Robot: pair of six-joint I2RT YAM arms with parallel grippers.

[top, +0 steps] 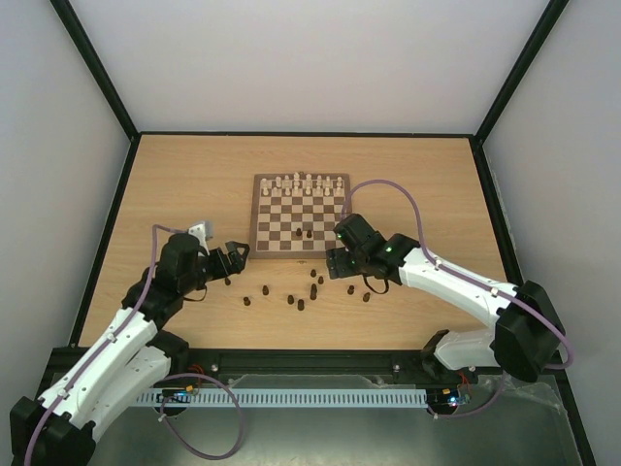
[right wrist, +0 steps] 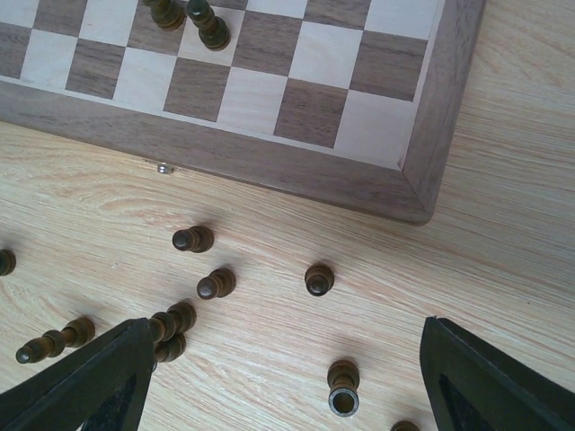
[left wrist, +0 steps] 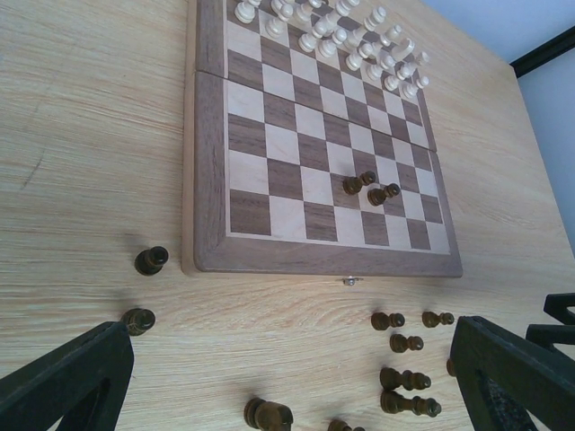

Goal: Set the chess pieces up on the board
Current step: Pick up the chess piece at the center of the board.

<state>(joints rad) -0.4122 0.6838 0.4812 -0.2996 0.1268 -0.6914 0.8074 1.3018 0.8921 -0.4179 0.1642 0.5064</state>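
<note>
Wood-grain tabletop (top: pixel 184 184) first, with the board (top: pixel 291 249) parked mid-table. Left gripper (left wrist: pixel 289 328) off the board's near-left corner, fingers spread wide, holding nothing. Right gripper (right wrist: pixel 283 328) just off the near-right corner, jaws apart too, hovering empty over the loose stuff. Cream-white chessmen (top: pixel 306 183) lined up along the board's far rows. Only two of the dark chess pieces (right wrist: pixel 214 34) actually on the board, side by side a little way in from its near edge. Everything else scattered on the table just in front of that edge, some upright, several lying flat. Loads left to do, by the look of it. Main worry: tiny, round, bunched-up pieces. Easy to send a neighbour rolling while closing on one. Or to pinch a lying one off-centre, set it down crooked and topple the pair on the board.
</note>
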